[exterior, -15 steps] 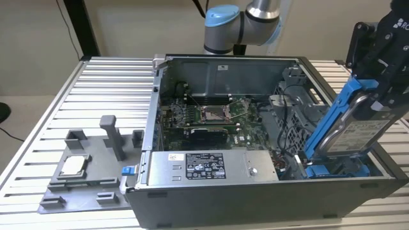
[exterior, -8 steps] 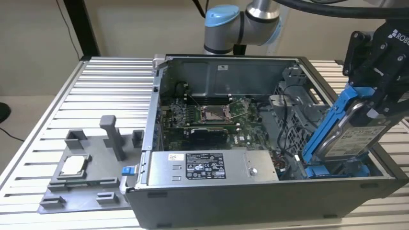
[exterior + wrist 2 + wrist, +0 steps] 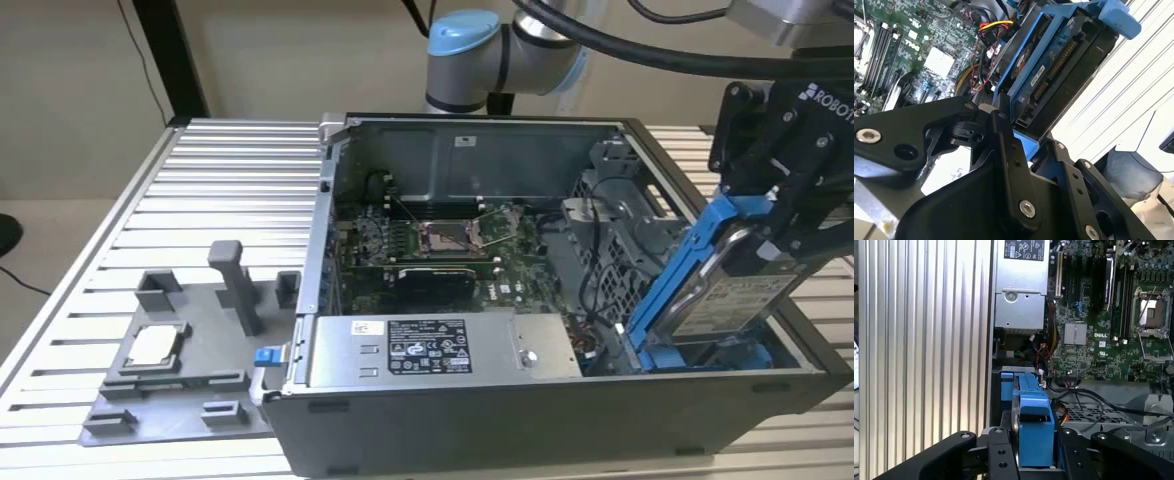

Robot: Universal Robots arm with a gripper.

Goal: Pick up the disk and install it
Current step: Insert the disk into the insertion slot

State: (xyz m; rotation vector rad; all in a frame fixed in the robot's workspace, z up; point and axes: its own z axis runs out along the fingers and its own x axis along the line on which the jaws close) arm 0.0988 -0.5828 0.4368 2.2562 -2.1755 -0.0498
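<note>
My gripper clamps the tilted disk (lower end inside the case); skewed, I risk jamming it there.

The black metal gripper clamps one end of the disk, a flat rectangular hard drive clipped in a bright blue plastic frame. The disk is tilted. Behind it lie a green circuit board and red and yellow cables.
</note>
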